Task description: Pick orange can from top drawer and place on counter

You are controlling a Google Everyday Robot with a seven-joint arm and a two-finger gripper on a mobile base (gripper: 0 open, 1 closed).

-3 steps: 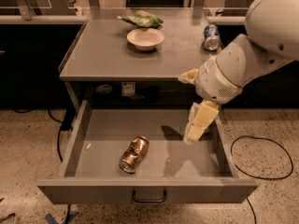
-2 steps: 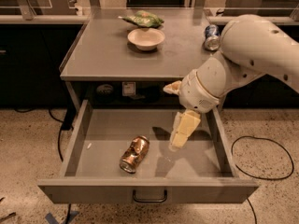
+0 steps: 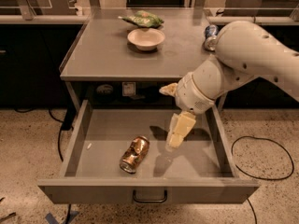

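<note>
Hanging over the open top drawer [image 3: 93, 192], the hand [image 3: 176, 136] sits further left and lower than it did a second ago, when it was near the drawer's right wall. It now points down above the drawer floor, right of the middle, and casts a shadow beneath itself. It is fully open; it holds nothing. The white arm [image 3: 243, 59] reaches in from the right, across the desk's front right corner.

The orange can [image 3: 134, 154] has not moved. It lies on its side on the drawer floor, near the front panel and a little left of centre, just left of the hand and apart from it. Its body is orange-copper with pale markings, dented, and one silver end faces the front.

On the desk [image 3: 107, 55] stand a pale bowl [image 3: 145, 38], a green bag [image 3: 142, 18] behind it, and a blue and silver can [image 3: 210, 34] at the right edge.
</note>
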